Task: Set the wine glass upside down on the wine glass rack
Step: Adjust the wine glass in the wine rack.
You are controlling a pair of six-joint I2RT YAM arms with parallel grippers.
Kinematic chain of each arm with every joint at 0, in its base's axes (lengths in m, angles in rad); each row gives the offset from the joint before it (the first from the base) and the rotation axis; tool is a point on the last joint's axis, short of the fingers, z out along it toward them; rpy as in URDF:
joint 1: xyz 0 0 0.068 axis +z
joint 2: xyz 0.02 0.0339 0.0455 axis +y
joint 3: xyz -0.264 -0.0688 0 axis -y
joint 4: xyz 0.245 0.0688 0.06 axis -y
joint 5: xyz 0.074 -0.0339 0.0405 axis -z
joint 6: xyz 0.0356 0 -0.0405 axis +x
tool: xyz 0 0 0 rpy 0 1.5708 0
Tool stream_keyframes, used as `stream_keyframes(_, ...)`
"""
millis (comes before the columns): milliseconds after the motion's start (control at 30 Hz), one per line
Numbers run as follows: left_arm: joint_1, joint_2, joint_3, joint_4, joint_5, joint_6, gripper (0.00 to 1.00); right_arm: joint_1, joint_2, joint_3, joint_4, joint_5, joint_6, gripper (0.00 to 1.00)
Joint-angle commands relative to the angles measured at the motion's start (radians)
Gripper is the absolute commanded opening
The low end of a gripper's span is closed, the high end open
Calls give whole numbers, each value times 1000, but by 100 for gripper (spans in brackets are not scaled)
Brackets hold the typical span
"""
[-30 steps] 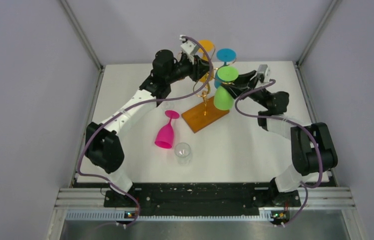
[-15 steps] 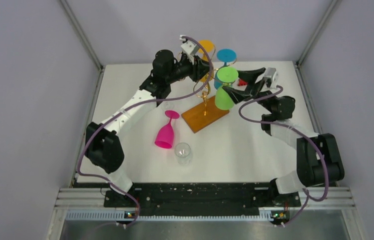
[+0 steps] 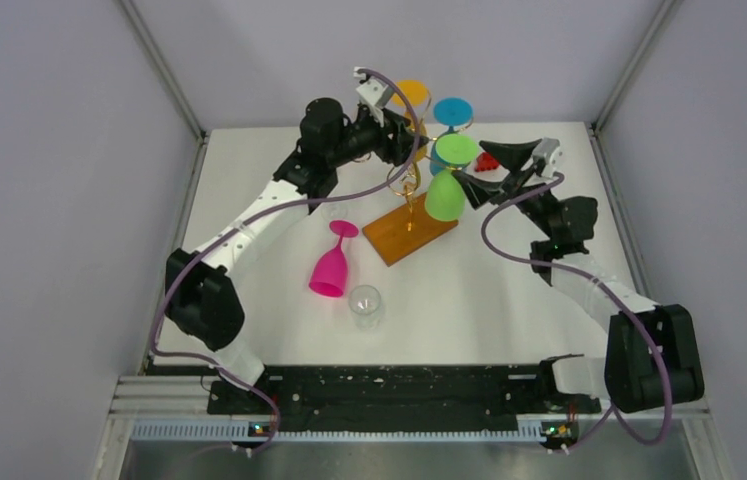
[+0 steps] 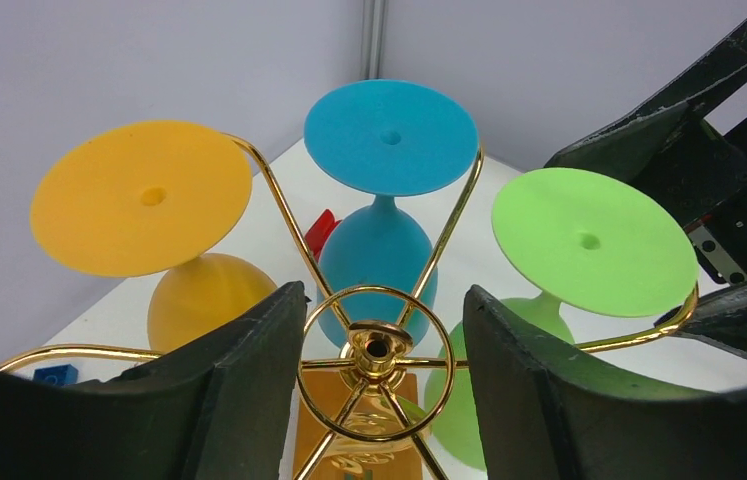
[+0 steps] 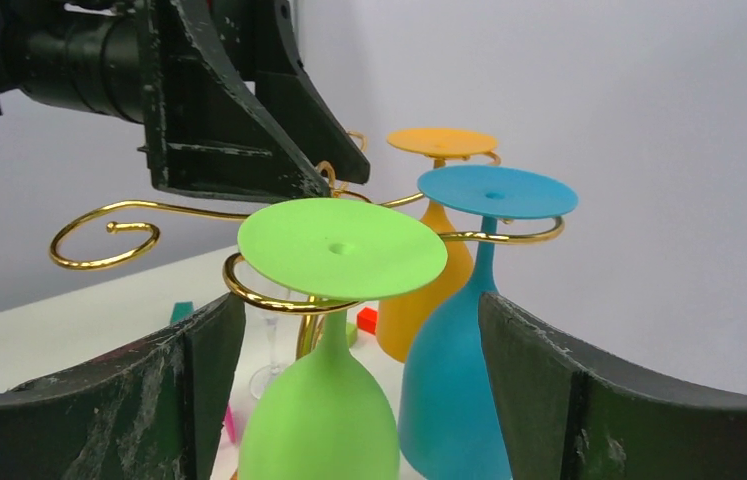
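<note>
The gold wire wine glass rack (image 3: 407, 186) stands on its wooden base (image 3: 419, 236). A green wine glass (image 3: 446, 192) hangs upside down on a curled arm, its foot (image 5: 341, 246) resting on the wire. Orange (image 3: 410, 97) and blue (image 3: 452, 111) glasses hang the same way. My right gripper (image 3: 476, 166) is open just right of the green glass, which shows apart from my fingers in the right wrist view (image 5: 361, 345). My left gripper (image 4: 379, 350) straddles the rack's top ring (image 4: 377, 430), with a small gap at the right finger.
A pink glass (image 3: 331, 264) and a clear glass (image 3: 365, 305) lie on the table in front of the rack. Another clear glass (image 5: 271, 350) stands to the left of the rack. A red block (image 3: 487, 160) lies near my right gripper. Walls close the back and sides.
My right gripper has let go of the green glass and drawn back to the right. The glass stays hanging on the rack. The left arm shifted slightly.
</note>
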Motion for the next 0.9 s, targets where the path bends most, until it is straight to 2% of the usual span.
stream_keyframes(0,5,-81,18,28,-16,-19,65,-1,-61,-11,-68,81,-60,85)
stream_keyframes(333,5,-191,-21,29,-55,-35,67,-2,-164,-95,-97,197,-75,87)
stream_keyframes(600,4,-346,-110,43,-129,-57,67,-2,-281,-135,-118,250,-23,87)
stream_keyframes(700,5,-430,-211,29,-222,-70,66,-2,-349,-152,-182,273,-2,87)
stream_keyframes(867,6,-639,-503,57,-379,-166,65,-2,-456,-203,-296,355,97,86)
